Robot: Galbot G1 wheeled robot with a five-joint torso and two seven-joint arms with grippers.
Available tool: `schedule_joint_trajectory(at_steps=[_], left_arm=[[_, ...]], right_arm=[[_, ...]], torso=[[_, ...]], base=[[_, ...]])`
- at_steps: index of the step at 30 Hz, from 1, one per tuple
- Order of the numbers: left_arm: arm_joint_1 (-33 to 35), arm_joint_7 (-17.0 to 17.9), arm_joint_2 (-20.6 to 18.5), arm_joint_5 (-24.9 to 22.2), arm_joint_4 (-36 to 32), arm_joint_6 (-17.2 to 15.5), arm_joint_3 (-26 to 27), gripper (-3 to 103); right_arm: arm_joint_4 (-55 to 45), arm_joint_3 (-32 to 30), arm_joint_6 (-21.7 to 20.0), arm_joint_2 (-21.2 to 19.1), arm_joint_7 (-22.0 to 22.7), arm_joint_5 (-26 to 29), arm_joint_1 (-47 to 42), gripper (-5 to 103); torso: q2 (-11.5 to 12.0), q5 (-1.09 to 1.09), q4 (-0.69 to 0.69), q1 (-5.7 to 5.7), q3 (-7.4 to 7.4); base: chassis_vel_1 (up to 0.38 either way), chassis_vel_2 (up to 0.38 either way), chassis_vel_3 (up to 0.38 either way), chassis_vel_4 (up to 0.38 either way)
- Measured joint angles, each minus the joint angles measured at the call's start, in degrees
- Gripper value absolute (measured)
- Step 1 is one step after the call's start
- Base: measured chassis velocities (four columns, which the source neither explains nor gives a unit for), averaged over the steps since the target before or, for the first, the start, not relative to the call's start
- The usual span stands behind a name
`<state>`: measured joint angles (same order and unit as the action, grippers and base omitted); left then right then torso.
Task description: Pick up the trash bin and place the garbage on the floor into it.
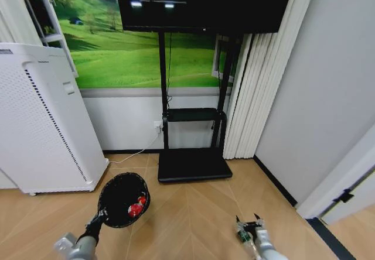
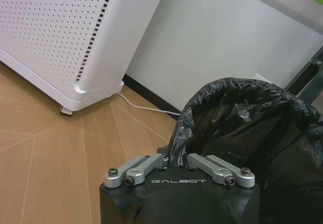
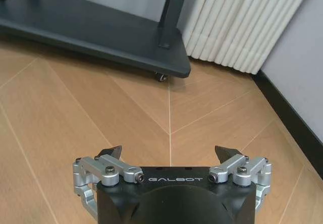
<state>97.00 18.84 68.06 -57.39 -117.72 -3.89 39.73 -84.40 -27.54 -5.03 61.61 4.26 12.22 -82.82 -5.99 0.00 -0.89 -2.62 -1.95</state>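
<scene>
Black mesh lined with a black bag, the trash bin (image 1: 123, 199) hangs clear of the floor (image 1: 193, 213) at the robot's left, held by the left gripper (image 1: 101, 215), whose jaws are clamped on the near rim, as the left wrist view shows (image 2: 177, 156); inside it red-and-white garbage (image 1: 136, 206) already lies, at least one piece, perhaps two, though I cannot count them surely; no bottle can be made out in the bin. The right gripper (image 1: 248, 220) hovers low over the parquet at the robot's right, its fingers spread wide and holding nothing (image 3: 170, 156). The wood around both arms carries a clear bottle with a green label, under the right gripper; so the pick-up of the bin looks done and much of the collecting too, with any other piece unaccounted for. Farther off stand the white perforated appliance (image 1: 41, 119) at the left, its cable (image 1: 136, 151) trailing to the wall, and the black TV stand (image 1: 193, 154) on its flat base; beyond, the white curtain (image 1: 258, 84).
</scene>
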Motion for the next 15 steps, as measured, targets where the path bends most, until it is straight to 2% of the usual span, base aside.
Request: schedule_joint_trajectory(at_steps=[12,15], left_arm=[[-0.88,-0.12,0.28,0.19,1.0,0.0,-0.79,3],[-1.24,-0.18,0.35,0.37,1.58,0.0,-0.91,3]], right_arm=[[1.59,0.59,-1.2,-1.72,-3.65,-1.88,-0.47,100],[5.82,2.69,-1.45,-1.02,-4.58,-3.0,1.35,100]], torso=[[0.0,0.01,0.02,0.0,0.0],[0.0,0.01,0.03,0.0,0.0]], base=[[0.0,0.0,0.0,0.0],[0.0,0.0,0.0,0.0]])
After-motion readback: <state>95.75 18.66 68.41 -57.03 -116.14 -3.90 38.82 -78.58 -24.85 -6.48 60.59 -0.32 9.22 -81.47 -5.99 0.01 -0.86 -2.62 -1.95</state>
